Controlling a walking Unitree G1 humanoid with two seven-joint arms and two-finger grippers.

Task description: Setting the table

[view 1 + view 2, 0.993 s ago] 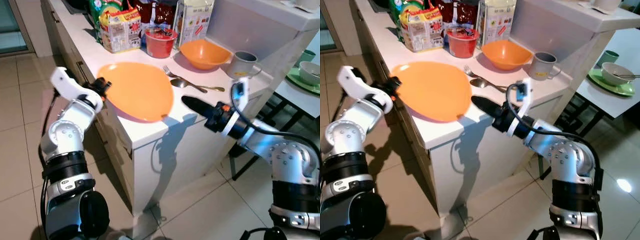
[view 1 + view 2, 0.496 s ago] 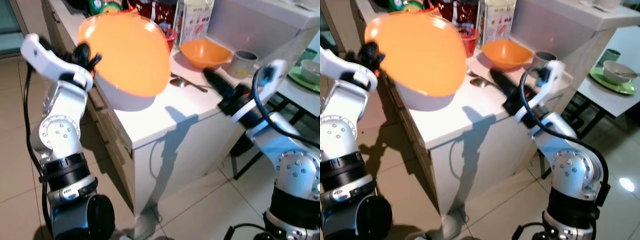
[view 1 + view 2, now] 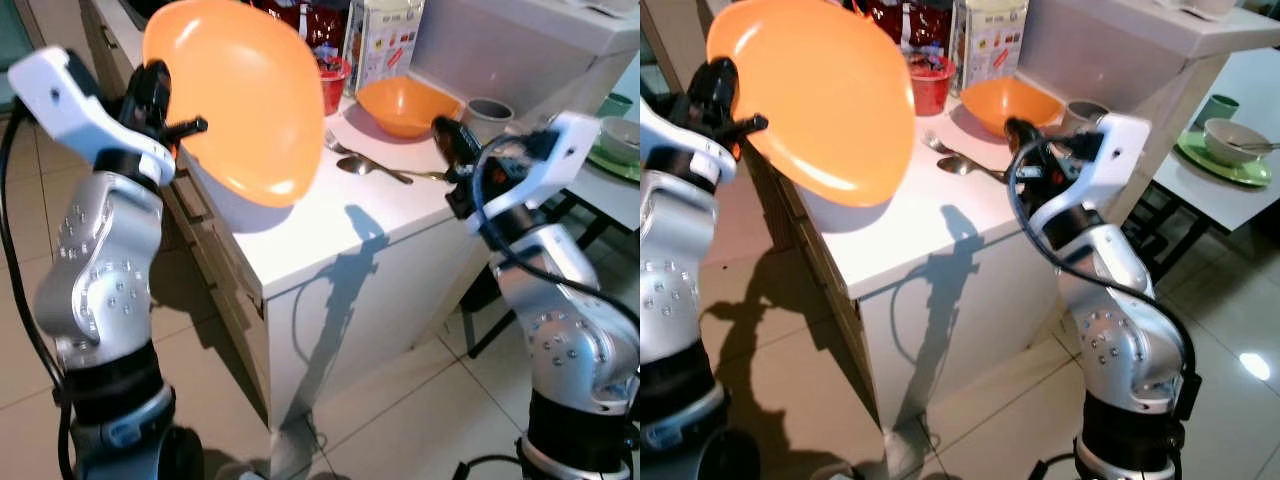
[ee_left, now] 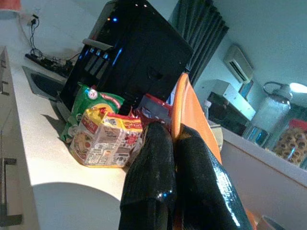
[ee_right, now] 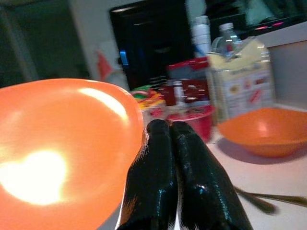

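Plate (image 3: 245, 100), smooth glossy orange plastic

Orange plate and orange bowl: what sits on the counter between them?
In the left eye view, a fork and spoon lie on the white counter between the lifted orange plate, held by the left gripper, and the orange bowl.

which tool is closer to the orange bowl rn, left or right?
Right. The right tool hovers just beside the orange bowl over the counter, fingers shut. The left tool is well off to the left, raised and clamped on the orange plate.
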